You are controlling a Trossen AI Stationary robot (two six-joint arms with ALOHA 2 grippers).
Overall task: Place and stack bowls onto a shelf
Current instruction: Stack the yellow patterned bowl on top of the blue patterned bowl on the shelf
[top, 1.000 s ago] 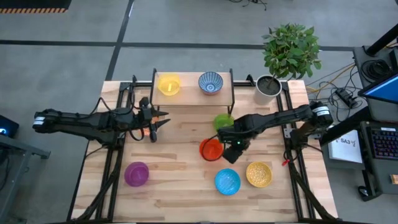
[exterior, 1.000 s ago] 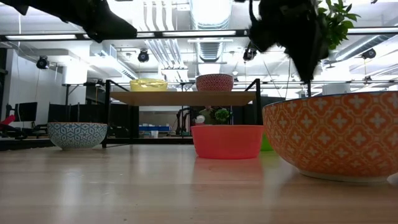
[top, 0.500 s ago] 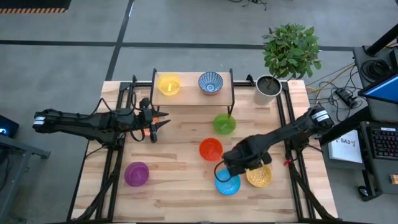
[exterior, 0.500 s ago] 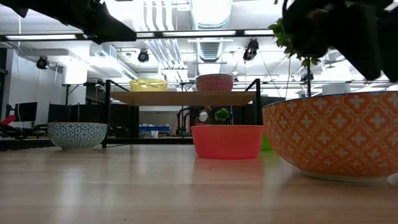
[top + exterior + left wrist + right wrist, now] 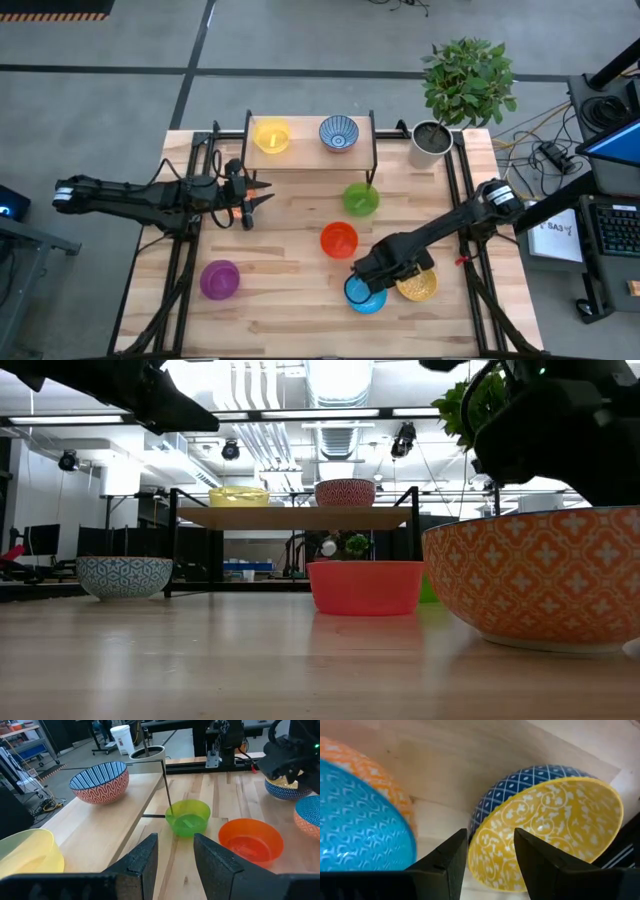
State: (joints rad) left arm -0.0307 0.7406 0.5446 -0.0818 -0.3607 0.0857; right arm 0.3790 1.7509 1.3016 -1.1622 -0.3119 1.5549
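The shelf (image 5: 310, 150) stands at the table's far edge with a yellow bowl (image 5: 271, 135) and a blue-and-white patterned bowl (image 5: 339, 132) on its plank. On the table sit the green (image 5: 360, 198), red (image 5: 339, 240), purple (image 5: 220, 279), blue (image 5: 367, 297) and speckled yellow (image 5: 420, 285) bowls. My right gripper (image 5: 365, 276) is open and low over the speckled yellow bowl's left rim. In the right wrist view its fingers (image 5: 490, 865) straddle the speckled yellow bowl's rim. My left gripper (image 5: 252, 200) waits open, left of the shelf.
A white plant pot (image 5: 432, 140) stands at the far right corner, beside the shelf. Black frame rails (image 5: 455, 200) run along both table sides. In the low view, the blue bowl's orange patterned outside (image 5: 540, 575) fills the right, with the red bowl (image 5: 365, 587) behind it.
My right gripper has swung from beside the red bowl toward the table's near edge and come down over the speckled yellow bowl's left rim. No bowl has moved.
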